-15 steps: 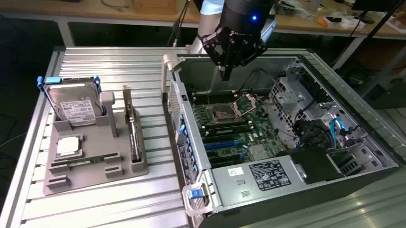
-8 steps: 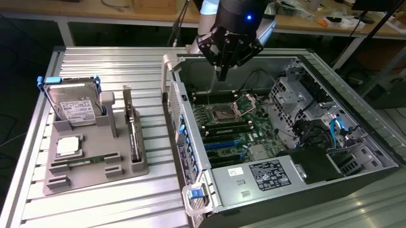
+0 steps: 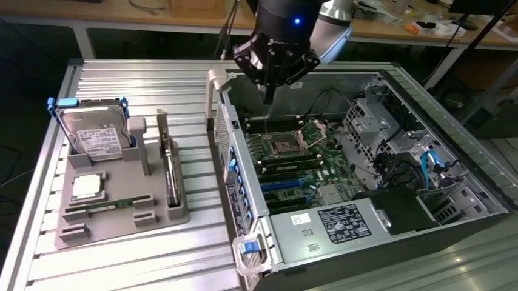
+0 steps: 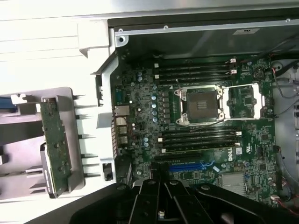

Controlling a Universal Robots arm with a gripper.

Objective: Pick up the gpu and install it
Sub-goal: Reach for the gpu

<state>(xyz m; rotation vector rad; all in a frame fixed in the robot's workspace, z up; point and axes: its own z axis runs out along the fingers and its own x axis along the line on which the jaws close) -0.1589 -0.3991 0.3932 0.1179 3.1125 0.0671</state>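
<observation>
The gpu [image 3: 170, 176] stands on its long edge in a slot of the grey holder [image 3: 121, 233], on the exterior view's left, outside the computer case. In the wrist view the gpu [image 4: 55, 144] appears as a thin board with a metal bracket at one end, and nothing touches it. My gripper [image 3: 267, 102] hangs over the open case [image 3: 242, 182], above the motherboard's [image 3: 292, 151] memory slots, well apart from the gpu. Its dark fingers [image 4: 154, 196] stand together, shut and holding nothing.
The holder also carries a silver hard drive in a blue frame [image 3: 93, 136], a CPU [image 3: 87, 186] and a slim green RAM stick [image 3: 109, 206]. Inside the case are the open CPU socket [image 4: 202, 105], blue expansion slots [image 4: 187, 165], cables and drive cages [image 3: 389, 121].
</observation>
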